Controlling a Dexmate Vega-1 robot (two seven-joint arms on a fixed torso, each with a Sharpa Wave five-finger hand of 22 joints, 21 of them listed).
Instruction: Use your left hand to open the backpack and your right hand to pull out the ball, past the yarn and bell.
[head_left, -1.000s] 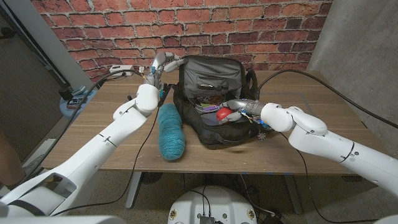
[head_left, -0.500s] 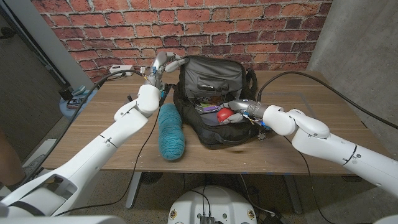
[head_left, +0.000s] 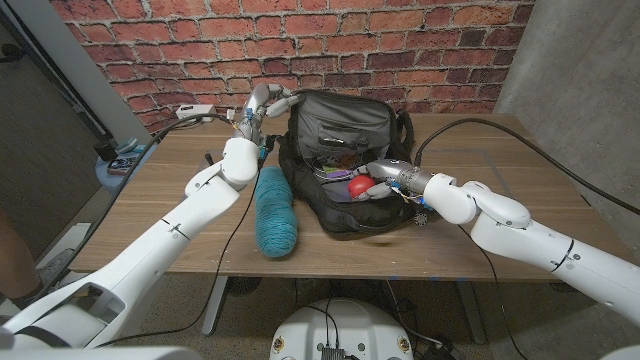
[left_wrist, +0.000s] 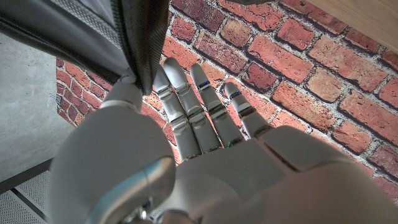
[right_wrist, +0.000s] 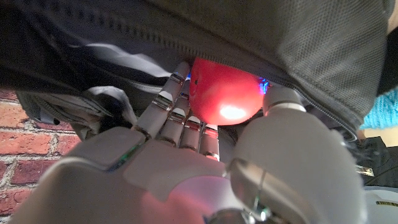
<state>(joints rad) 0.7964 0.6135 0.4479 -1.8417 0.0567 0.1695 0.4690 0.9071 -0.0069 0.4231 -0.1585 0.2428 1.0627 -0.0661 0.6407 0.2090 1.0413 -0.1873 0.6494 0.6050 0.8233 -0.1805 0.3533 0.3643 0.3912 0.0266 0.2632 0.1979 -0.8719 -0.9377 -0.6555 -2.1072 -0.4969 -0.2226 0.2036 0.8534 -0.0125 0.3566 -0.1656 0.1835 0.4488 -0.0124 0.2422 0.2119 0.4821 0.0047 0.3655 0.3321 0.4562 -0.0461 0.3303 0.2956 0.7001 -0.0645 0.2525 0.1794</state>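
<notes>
Behind the wooden counter (head_left: 150, 215) stands a red brick wall (head_left: 400, 40), with a grey panel (head_left: 40, 110) at the robot's left and a pale concrete surface (head_left: 580, 80) at its right. On the counter's middle sits the dark grey backpack (head_left: 345, 165), its flap raised upright and its mouth gaping toward the robot; no brand, label or writing can be read on it or anywhere else. Just beside the backpack on the robot's left lies the teal yarn (head_left: 274, 212), a long skein stretched along the counter. The left hand (head_left: 260, 103) is raised at the flap's upper corner; in the left wrist view the thumb presses the flap's edge (left_wrist: 140, 37) against the fingers (left_wrist: 186, 106), which otherwise reach out straight. The right hand (head_left: 385, 175) reaches into the backpack's mouth, its fingers (right_wrist: 180, 118) and thumb curled about the red ball (head_left: 358, 185), which sits just inside the opening under the fabric rim (right_wrist: 298, 56). A black cable (head_left: 520, 140) runs across the counter at the robot's right. Small dark items (head_left: 122, 160) lie near the counter's left edge, too small to identify. The backpack's interior is cluttered and shadowed; its other contents cannot be made out.
</notes>
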